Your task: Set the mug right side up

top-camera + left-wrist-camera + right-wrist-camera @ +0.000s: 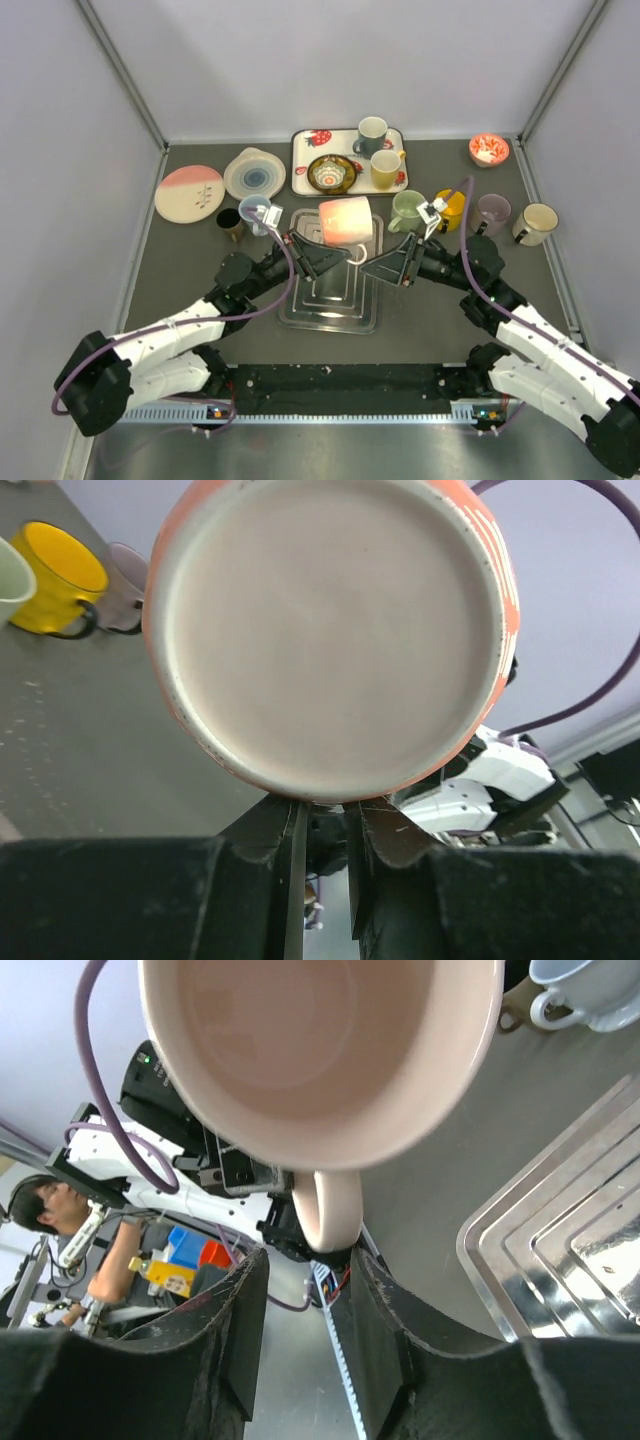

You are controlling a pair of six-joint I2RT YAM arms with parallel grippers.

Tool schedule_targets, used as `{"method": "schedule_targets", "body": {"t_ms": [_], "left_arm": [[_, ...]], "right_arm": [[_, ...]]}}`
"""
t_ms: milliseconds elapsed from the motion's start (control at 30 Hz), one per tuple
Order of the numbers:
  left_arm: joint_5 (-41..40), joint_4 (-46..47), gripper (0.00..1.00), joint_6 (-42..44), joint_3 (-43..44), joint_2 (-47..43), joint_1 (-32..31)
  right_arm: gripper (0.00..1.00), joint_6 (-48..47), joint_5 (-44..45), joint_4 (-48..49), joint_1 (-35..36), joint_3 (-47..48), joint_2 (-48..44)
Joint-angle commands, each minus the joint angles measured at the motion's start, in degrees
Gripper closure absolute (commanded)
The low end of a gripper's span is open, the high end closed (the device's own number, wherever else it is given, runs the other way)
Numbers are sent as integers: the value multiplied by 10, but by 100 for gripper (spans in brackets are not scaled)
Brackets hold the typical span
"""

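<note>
The pink-orange mug is held in the air on its side above the metal tray. The left wrist view shows its flat base. The right wrist view shows its open mouth and its handle hanging below. My left gripper has its jaws nearly together, pinched on the mug at the handle under the base rim. My right gripper is open. The handle sits between its jaws, close to the right finger, with a gap on the left.
To the right stand a green mug, a yellow mug, a mauve mug and a cream mug. Behind are a white tray with mugs, two plates and a red bowl. Small cups stand at the left.
</note>
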Motion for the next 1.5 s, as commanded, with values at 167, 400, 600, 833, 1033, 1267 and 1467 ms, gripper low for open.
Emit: {"method": "schedule_targets", "body": {"t_ms": [167,400,600,833,1033,1267,1467], "left_arm": [[-96,-116,100,127,26,-92,4],[-211,-342,100,293,73,-142,3],[-312,-492,100,370,128,-139,4],[-381,-635,100,404,228,-27,16],[-348,-678,100,392,299,97,43],[-332,-686,100,401,364,207,63],[-311,-712,100,414,424,301,90]], "right_arm": [[52,-37,-18,-51,8,47,-15],[48,-114,38,-197,8,57,-62],[48,-144,104,-286,7,52,-93],[49,-171,218,-407,8,66,-79],[50,-171,256,-437,8,62,-72],[50,-181,267,-448,7,57,-80],[50,-181,267,-453,7,51,-86]]}}
